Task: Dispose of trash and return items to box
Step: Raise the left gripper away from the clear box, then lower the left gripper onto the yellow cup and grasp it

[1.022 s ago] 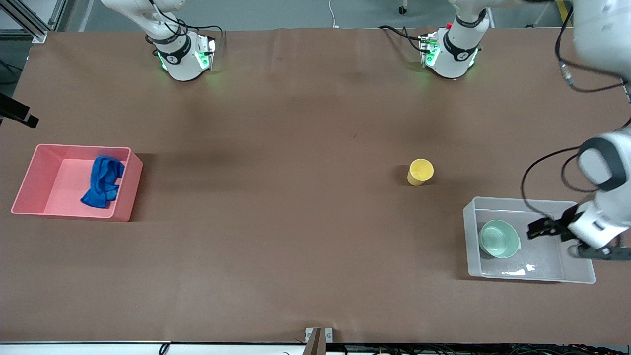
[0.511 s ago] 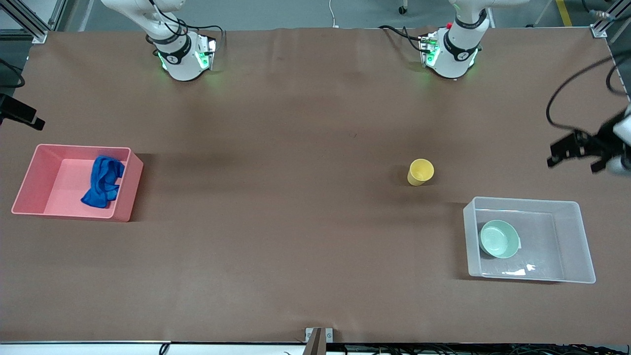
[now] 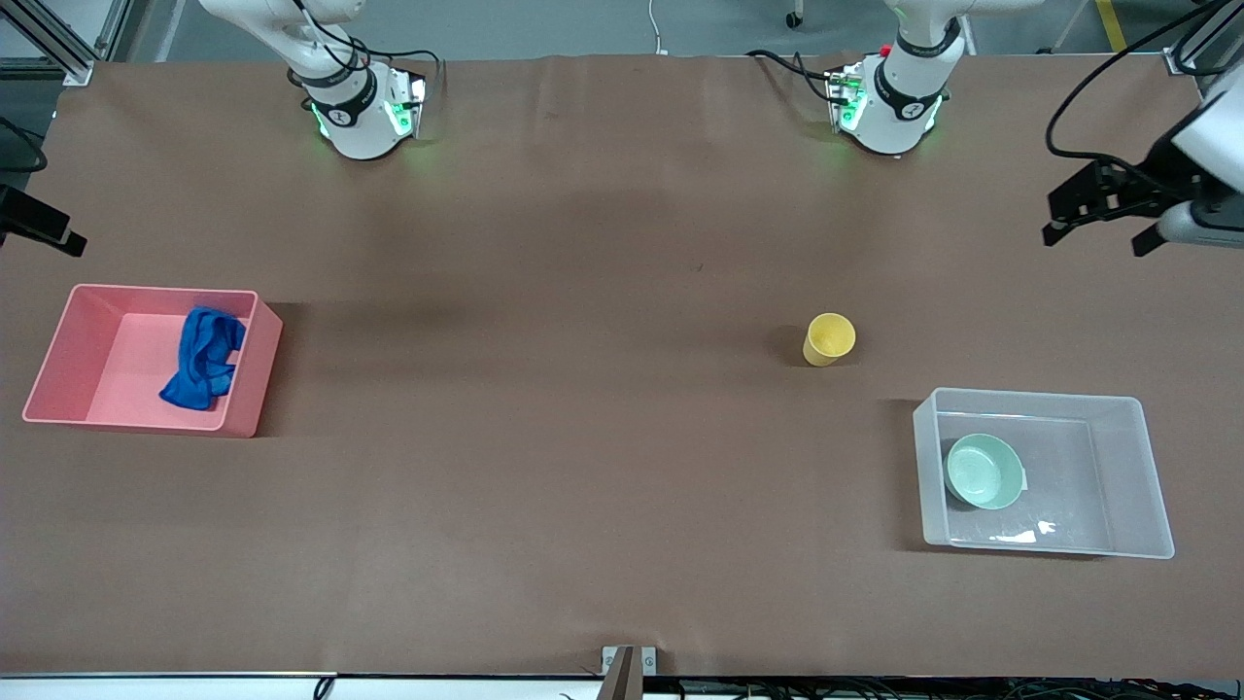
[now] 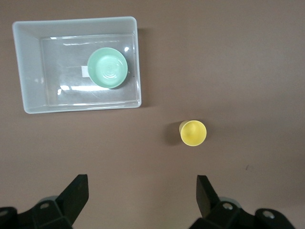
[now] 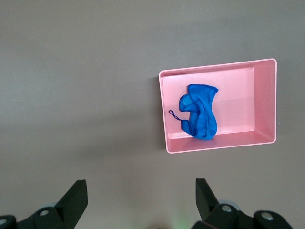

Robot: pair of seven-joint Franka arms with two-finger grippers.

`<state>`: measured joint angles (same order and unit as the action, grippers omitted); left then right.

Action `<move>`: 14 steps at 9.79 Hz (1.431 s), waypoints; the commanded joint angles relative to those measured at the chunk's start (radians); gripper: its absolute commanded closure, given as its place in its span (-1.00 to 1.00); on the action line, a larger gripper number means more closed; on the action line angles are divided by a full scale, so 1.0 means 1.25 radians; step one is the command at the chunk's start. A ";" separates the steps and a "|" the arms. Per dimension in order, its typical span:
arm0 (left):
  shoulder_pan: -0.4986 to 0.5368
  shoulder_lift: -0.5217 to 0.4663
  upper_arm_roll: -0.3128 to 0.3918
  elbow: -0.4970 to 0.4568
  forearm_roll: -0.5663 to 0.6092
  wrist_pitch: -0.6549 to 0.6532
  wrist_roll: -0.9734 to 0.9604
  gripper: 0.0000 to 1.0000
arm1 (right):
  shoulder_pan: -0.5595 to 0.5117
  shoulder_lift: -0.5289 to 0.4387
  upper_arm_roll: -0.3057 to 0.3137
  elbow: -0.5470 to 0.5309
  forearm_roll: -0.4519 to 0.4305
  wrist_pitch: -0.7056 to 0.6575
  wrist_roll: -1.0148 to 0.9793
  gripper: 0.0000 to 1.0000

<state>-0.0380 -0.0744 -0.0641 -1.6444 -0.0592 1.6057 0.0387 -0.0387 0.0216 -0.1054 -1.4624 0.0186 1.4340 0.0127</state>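
Note:
The royal-blue fabric (image 3: pixel 204 358) lies in the pink bin (image 3: pixel 155 290); it also shows in the right wrist view (image 5: pixel 200 112). The mint-green bowl (image 3: pixel 984 471) sits in the clear box (image 3: pixel 1030 394). The yellow cup (image 3: pixel 829 338) stands upright on the table, apart from the box. In the left wrist view the cup (image 4: pixel 193 132), the bowl (image 4: pixel 107 67) and the box (image 4: pixel 76 21) lie far below. My left gripper (image 3: pixel 1098 224) is open and empty, high over bare table (image 4: pixel 142 198). My right gripper (image 3: pixel 44 228) is open and empty, high over bare table (image 5: pixel 141 198).
The pink bin (image 5: pixel 217 64) stands at the right arm's end of the brown table. The clear box stands at the left arm's end, nearer to the front camera than the cup. The arm bases (image 3: pixel 364 107) stand along the table's edge.
My left gripper has risen empty from over the clear box and swung up toward the arm bases' side of the table. The bowl stays in the box. The right arm waits.

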 commanded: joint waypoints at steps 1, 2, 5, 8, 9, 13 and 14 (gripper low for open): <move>0.001 0.003 -0.034 -0.101 0.017 0.048 -0.014 -1.00 | -0.007 -0.001 0.003 0.004 -0.001 -0.006 -0.009 -1.00; 0.002 -0.001 -0.064 -0.169 0.022 0.116 -0.044 -1.00 | -0.007 -0.001 0.002 0.004 -0.001 -0.007 -0.009 -1.00; -0.002 0.005 -0.119 -0.370 0.056 0.347 -0.106 -1.00 | -0.007 -0.001 0.002 0.004 0.000 -0.007 -0.010 -1.00; -0.004 0.117 -0.138 -0.476 0.057 0.574 -0.125 -0.98 | -0.007 -0.001 0.002 0.004 -0.001 -0.007 -0.009 -1.00; -0.006 0.156 -0.145 -0.477 0.057 0.594 -0.129 -0.95 | -0.007 -0.001 0.001 0.004 -0.001 -0.007 -0.009 -1.00; -0.006 0.298 -0.146 -0.473 0.068 0.681 -0.129 -0.89 | -0.008 -0.001 0.001 0.004 0.000 -0.008 -0.010 -1.00; -0.006 0.317 -0.146 -0.475 0.068 0.706 -0.130 -0.74 | -0.008 -0.001 0.001 0.004 0.000 -0.008 -0.010 -1.00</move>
<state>-0.0439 0.2600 -0.2438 -2.2394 -0.0031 2.4421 -0.0970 -0.0402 0.0216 -0.1084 -1.4621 0.0185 1.4320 0.0109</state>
